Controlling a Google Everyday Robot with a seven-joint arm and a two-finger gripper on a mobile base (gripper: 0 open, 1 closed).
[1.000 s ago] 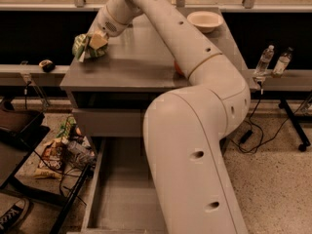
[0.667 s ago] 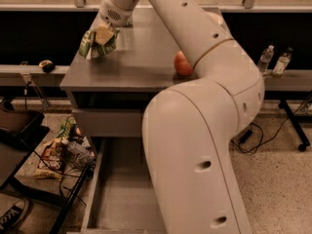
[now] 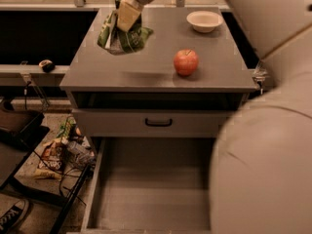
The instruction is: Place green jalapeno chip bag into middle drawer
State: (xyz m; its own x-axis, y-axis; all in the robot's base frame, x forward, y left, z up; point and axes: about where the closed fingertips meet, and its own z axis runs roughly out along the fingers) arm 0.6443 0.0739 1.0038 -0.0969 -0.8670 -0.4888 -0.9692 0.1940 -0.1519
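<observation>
Hand: the hand (image 3: 127, 17) is at the top of the view, over the back left part of the tabletop (image 3: 161, 79), pointing down and clenched on the top of the green jalapeno chip bag (image 3: 127, 37).
Green jalapeno chip bag: crumpled, hanging under the hand at the tabletop's back left; I cannot tell whether its lower edge touches the surface.
Middle drawer: the middle drawer (image 3: 151, 194) is pulled wide open below the cabinet, grey floor bare, well apart from the bag.
Drawer front: a closed drawer front (image 3: 117, 123) with a black handle sits just above the open drawer.
Apple: a red apple (image 3: 185, 62) stands right of the bag, apart from it.
Bowl: a pale bowl (image 3: 204, 21) sits at the back right.
Arm: the arm (image 3: 265, 150) fills the right side.
</observation>
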